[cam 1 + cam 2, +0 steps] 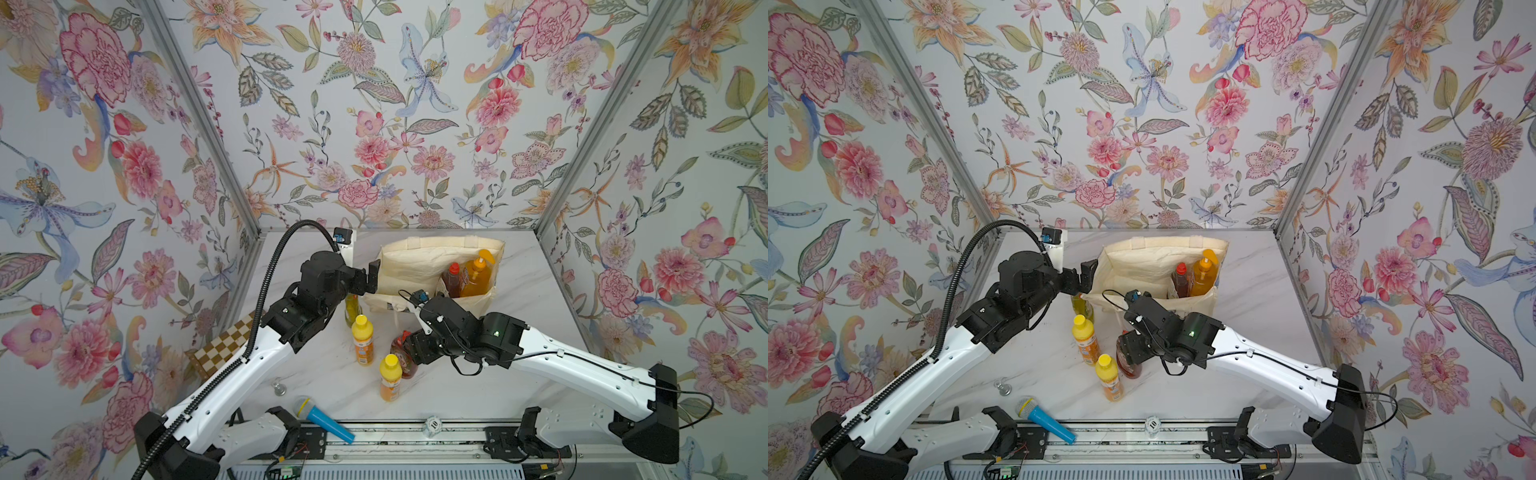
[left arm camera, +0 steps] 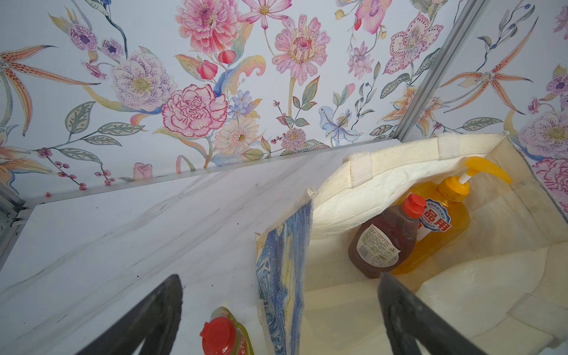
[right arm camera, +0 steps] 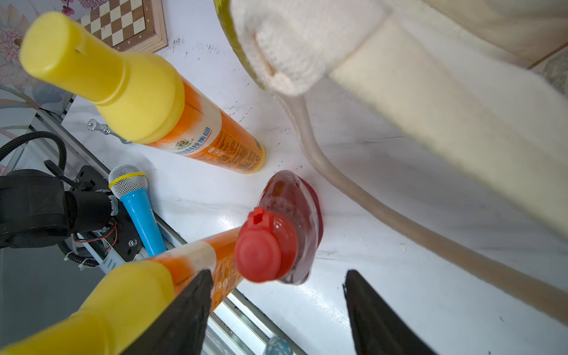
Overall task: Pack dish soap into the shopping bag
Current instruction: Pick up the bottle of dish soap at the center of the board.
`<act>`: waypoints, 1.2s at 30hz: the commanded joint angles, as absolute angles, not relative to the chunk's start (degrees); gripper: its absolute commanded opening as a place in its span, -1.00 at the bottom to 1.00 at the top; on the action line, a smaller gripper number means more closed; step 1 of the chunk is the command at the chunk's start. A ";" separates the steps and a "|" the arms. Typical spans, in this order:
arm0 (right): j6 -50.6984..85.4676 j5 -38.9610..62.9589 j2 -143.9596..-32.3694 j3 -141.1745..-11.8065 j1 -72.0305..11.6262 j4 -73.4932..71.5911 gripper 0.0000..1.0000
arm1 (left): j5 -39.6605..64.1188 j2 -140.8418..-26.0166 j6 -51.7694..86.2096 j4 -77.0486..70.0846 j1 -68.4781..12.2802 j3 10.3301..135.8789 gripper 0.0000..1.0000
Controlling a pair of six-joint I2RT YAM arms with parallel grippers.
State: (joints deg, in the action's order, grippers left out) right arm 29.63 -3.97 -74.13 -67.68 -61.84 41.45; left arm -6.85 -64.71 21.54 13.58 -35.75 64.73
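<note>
ok so the shopping bag (image 1: 409, 266) stands open at the back of the white marble table (image 1: 457, 399), mouth up. Two of the dish soap bottles are inside it: the big orange pump bottle (image 1: 478, 274) and a dark red bottle with a red cap (image 1: 452, 280), close together at the bag's right end. The left wrist view shows the same pair tilted, pump bottle (image 2: 442, 227) behind and the red one (image 2: 384, 242) in front

the other four are out on the table in front of the bag. The slim yellow-green bottle (image 1: 352, 309) is just beside the bag's left front corner, mostly under the left arm. The two orange yellow-capped bottles stand upright, one (image 1: 363, 340) nearer the bag and one (image 1: 390, 378) nearer the front edge. The second dark red bottle (image 3: 289, 227) is upright just beside that front one

the left gripper (image 1: 371, 277) is up at the bag's left end, spread wide with nothing in it. In its wrist view the bag's blue-printed side wall (image 2: 282, 270) sits between the two fingers (image 2: 156, 310)

the right gripper (image 3: 278, 273) hangs over the second dark red bottle with its fingers apart. The bottle's red cap (image 3: 258, 258) lines up with the gap, but there's space on both sides, so no grip. The bag's rope handle (image 3: 338, 181) trails on the table close by, and the blue toy microphone (image 1: 324, 419) lies at the front edge, well apart from the bag
</note>
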 commanded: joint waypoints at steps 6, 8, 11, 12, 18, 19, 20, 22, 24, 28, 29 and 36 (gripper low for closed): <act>28.43 -1.79 -76.94 -66.97 -60.77 40.32 0.45 | -8.43 -63.98 22.23 11.64 -35.68 63.71 0.99; 28.23 -1.49 -77.33 -66.88 -60.50 40.00 0.46 | -8.25 -64.24 22.24 11.60 -35.64 63.65 0.99; 28.06 -1.09 -78.15 -66.75 -60.23 39.64 0.49 | -8.01 -64.59 22.24 11.42 -35.64 63.81 0.99; 27.96 -1.01 -78.51 -66.80 -60.23 39.49 0.50 | -7.95 -64.76 22.21 11.47 -35.62 63.76 0.99; 27.27 -0.78 -80.71 -66.86 -59.93 39.07 0.51 | -7.62 -65.22 22.04 11.32 -35.61 63.84 0.99; 27.17 -0.63 -81.09 -66.86 -59.90 38.94 0.51 | -7.67 -65.30 22.02 11.33 -35.66 63.90 0.99; 27.07 -0.70 -81.40 -66.88 -59.80 38.85 0.51 | -7.65 -65.30 22.06 11.34 -35.61 63.88 0.99; 27.01 -0.70 -81.84 -66.86 -59.77 38.68 0.51 | -7.68 -65.38 22.06 11.43 -35.62 63.85 0.99; 26.82 -0.64 -82.26 -66.88 -59.83 38.54 0.50 | -7.68 -65.39 22.06 11.36 -35.64 63.76 0.99; 26.69 -0.95 -82.96 -66.88 -59.77 38.32 0.49 | -7.62 -65.39 22.15 11.43 -35.60 63.65 0.99; 26.68 -1.09 -83.16 -66.76 -59.79 38.32 0.49 | -7.54 -65.43 22.15 11.43 -35.64 63.68 0.99; 26.12 -4.14 -84.23 -66.43 -60.29 37.16 0.45 | -7.20 -65.66 22.23 11.21 -35.59 63.42 0.99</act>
